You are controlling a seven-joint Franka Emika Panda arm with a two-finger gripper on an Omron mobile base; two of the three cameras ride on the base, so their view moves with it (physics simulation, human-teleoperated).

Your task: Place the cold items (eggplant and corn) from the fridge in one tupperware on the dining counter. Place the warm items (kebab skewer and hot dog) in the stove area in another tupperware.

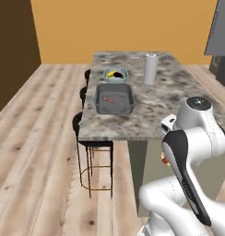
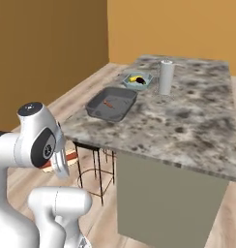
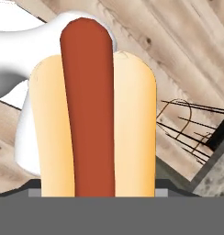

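The gripper [image 3: 93, 195] is clamped on the hot dog [image 3: 93, 110], held low beside the desk [image 1: 169, 99], over the wooden floor. To do this well, I judge it should lift above the desk edge before swinging toward the dark tupperware [image 1: 115, 98] holding the kebab skewer [image 1: 108, 99]. The hand view shows bun and sausage clearly; the base views show both tupperwares, the smaller tupperware [image 1: 116, 73] holding cold items.

Hot dog [image 3: 93, 114] fills frame centre in hand view, upright, sausage between pale bun halves. Kebab skewer [image 1: 108, 99] flat in grey tupperware [image 1: 128, 105], frame centre. Corn [image 1: 110, 73] and eggplant [image 1: 118, 74] in smaller tupperware [image 1: 125, 72] just above.
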